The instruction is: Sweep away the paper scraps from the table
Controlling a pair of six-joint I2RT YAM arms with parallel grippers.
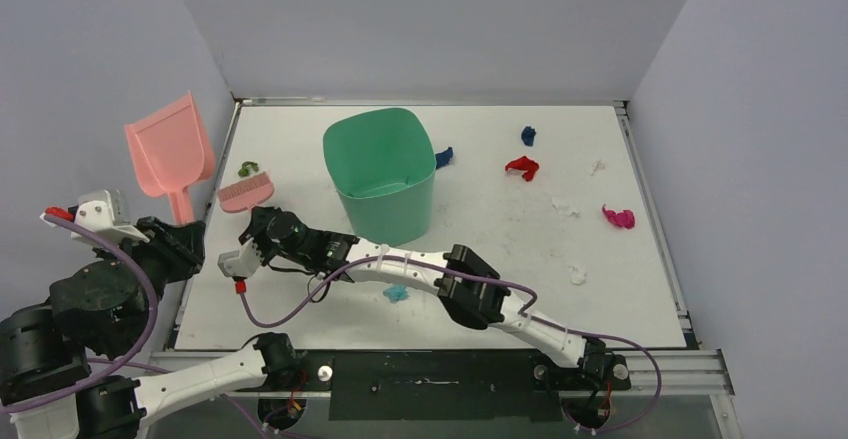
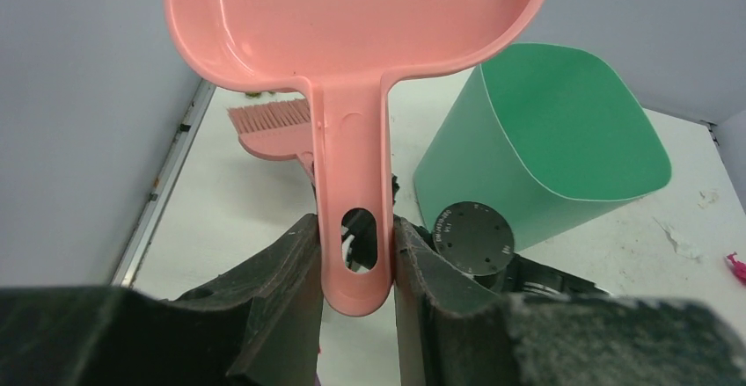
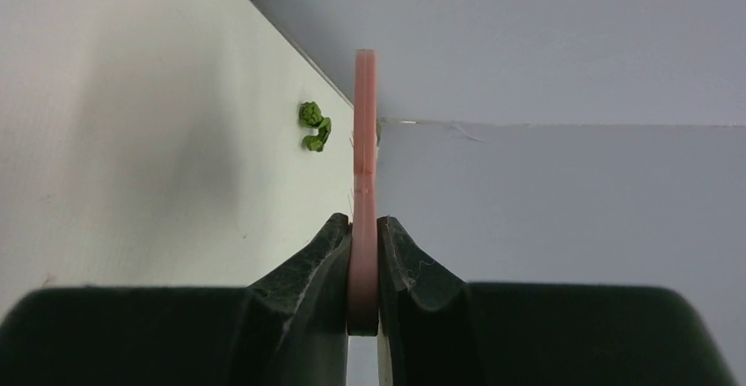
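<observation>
1. The green scrap [image 1: 247, 169] lies on the table [image 1: 640, 299] left of the bin [image 1: 380, 174]; other scraps [image 1: 521, 167] sit right of the bin.
2. My brush [image 1: 246, 194], also left of the bin, is just short of the green scrap.
3. My right gripper [image 3: 363, 263] clamps the brush, so it is the nearer one. My left gripper [image 2: 356, 258] clamps the dustpan [image 2: 352, 34] handle, raised farther left.

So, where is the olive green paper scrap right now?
In the top view, the olive green scrap lies on the far left of the table, just beyond the pink brush and left of the green bin.
</observation>
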